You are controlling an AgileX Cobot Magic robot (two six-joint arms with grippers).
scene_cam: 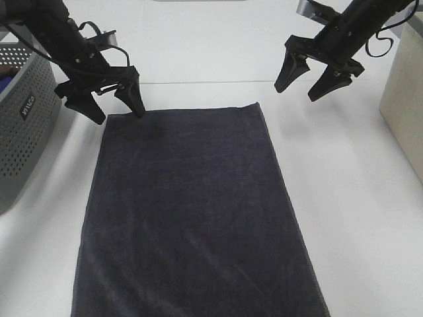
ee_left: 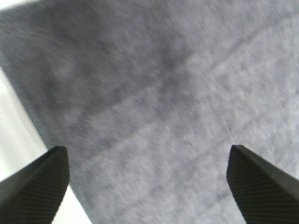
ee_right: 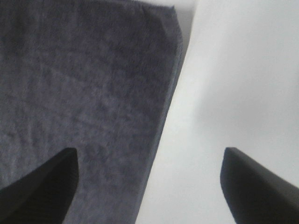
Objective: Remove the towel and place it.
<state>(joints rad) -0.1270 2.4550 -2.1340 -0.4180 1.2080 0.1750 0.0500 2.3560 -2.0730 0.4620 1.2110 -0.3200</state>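
The dark charcoal towel (scene_cam: 192, 211) lies spread flat on the white table, its long side running toward the front edge. My left gripper (scene_cam: 119, 105) hovers open just over the towel's far left corner, nothing between its fingers; the left wrist view shows fuzzy towel (ee_left: 159, 102) under the spread fingertips (ee_left: 35, 179). My right gripper (scene_cam: 304, 82) hangs open above bare table, to the right of the far right corner. In the right wrist view the towel's hemmed edge (ee_right: 84, 93) runs beside white table, with the gripper (ee_right: 149, 186) empty.
A grey perforated basket (scene_cam: 23, 125) stands at the left edge, close to the left arm. A beige box (scene_cam: 404, 105) sits at the right edge. White table (scene_cam: 357, 198) surrounds the towel on both sides.
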